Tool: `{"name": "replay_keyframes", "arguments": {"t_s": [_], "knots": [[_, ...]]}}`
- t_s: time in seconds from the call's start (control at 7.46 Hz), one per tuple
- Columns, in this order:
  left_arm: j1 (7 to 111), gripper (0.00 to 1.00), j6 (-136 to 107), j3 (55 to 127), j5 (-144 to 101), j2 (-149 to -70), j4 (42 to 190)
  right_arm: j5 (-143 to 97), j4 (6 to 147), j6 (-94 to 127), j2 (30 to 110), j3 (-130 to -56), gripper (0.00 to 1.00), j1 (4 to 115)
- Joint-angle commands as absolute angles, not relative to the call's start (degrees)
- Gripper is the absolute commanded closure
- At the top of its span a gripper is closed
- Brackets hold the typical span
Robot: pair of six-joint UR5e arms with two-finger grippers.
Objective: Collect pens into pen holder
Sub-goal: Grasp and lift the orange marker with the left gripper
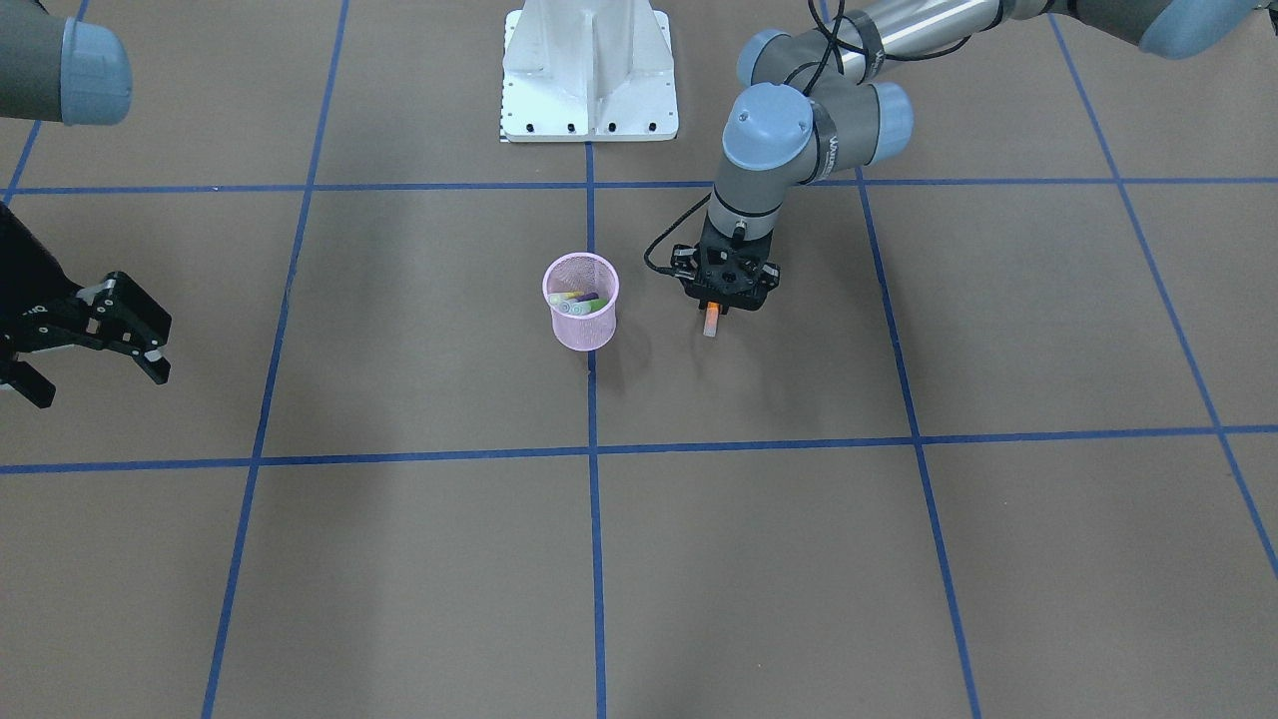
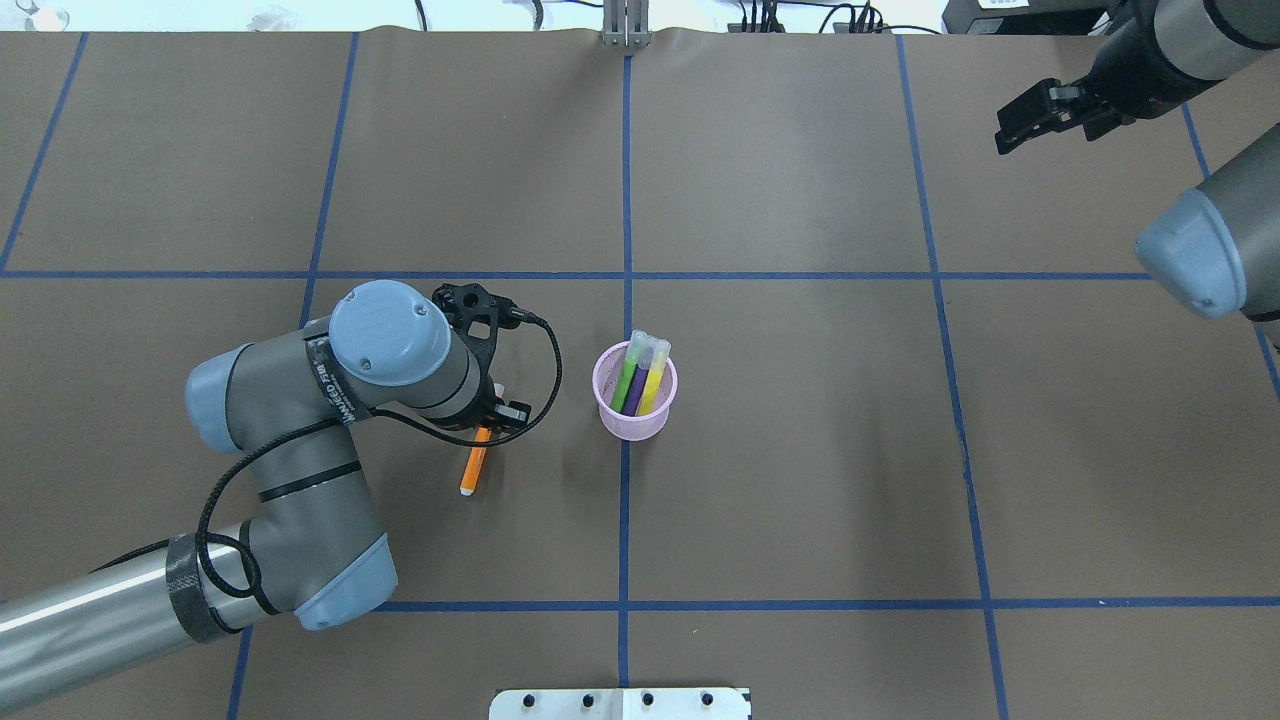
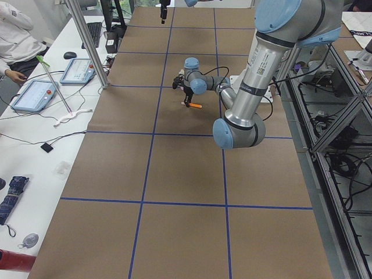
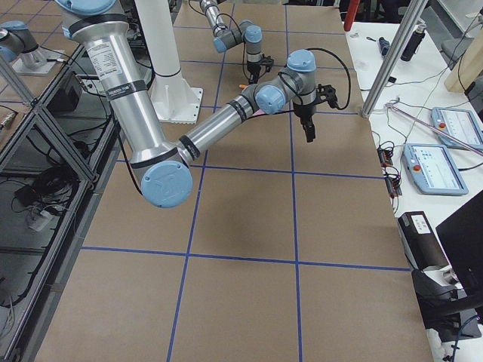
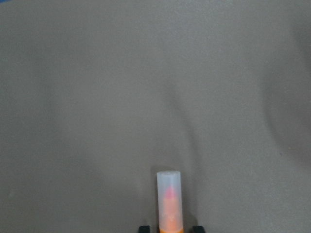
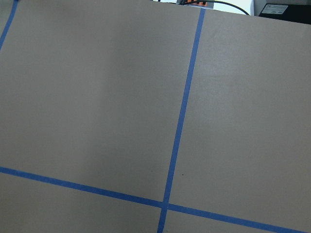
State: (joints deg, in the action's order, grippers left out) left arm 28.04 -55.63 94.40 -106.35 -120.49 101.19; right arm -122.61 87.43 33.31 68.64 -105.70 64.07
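The pink mesh pen holder (image 2: 630, 428) stands upright near the table's middle, also in the front view (image 1: 584, 330). It holds a green pen (image 2: 629, 375), a purple pen (image 2: 640, 378) and a yellowish pen (image 2: 654, 380). My left gripper (image 2: 485, 428) is beside the holder, closing on the orange pen (image 2: 473, 467). The pen's pale cap end sticks out past the fingertips (image 5: 169, 194) along the table. In the front view the gripper (image 1: 719, 303) points down with the pen (image 1: 711, 322) below it. My right gripper (image 1: 100, 384) is open and empty, far off at the table's side (image 2: 1040, 135).
The white metal robot base (image 1: 589, 70) stands at the robot's edge of the table. Blue tape lines (image 6: 182, 116) divide the brown table surface into squares. An operators' desk with tablets (image 3: 35, 93) runs along the far edge.
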Motion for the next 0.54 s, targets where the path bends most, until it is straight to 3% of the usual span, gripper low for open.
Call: {"name": "replay_keyframes", "arguments": {"t_s": [0.0, 0.4], "knots": [[28.2, 1.0, -55.5, 95.2, -106.3, -120.8, 101.2, -122.6, 87.4, 33.4, 68.6, -105.7, 0.0, 64.1], [29.8, 1.0, -49.1, 101.9, -101.2, -121.1, 108.4, -122.7, 87.5, 33.3, 68.6, -105.6, 0.0, 64.2]]}}
